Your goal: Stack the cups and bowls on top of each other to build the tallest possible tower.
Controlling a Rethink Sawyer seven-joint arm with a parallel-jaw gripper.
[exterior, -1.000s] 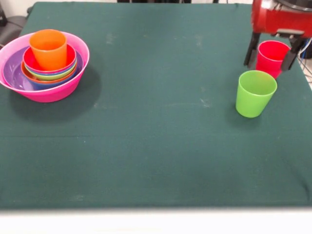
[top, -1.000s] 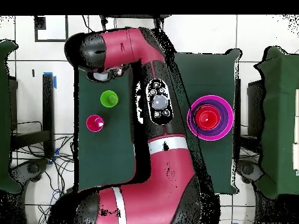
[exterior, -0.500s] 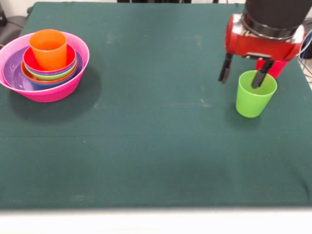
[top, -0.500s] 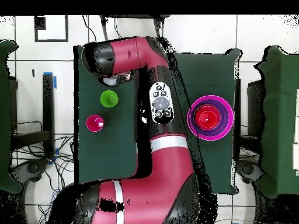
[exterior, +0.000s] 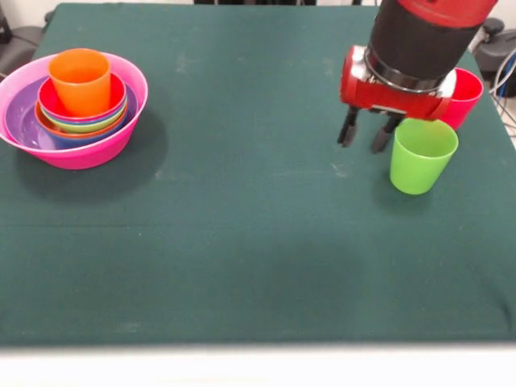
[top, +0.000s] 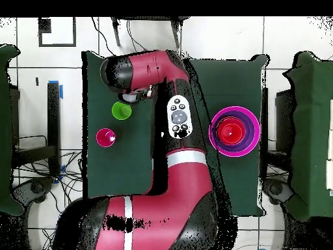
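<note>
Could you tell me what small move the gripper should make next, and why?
Probably shift sideways toward the lime green cup: the gripper hangs just beside it with fingers apart, holding nothing, so neither finger is over the rim yet.

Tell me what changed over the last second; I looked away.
The gripper came down from higher up near the green cup to hang beside it, open and empty. Nothing was grasped. Both cups and the tower stayed put.
</note>
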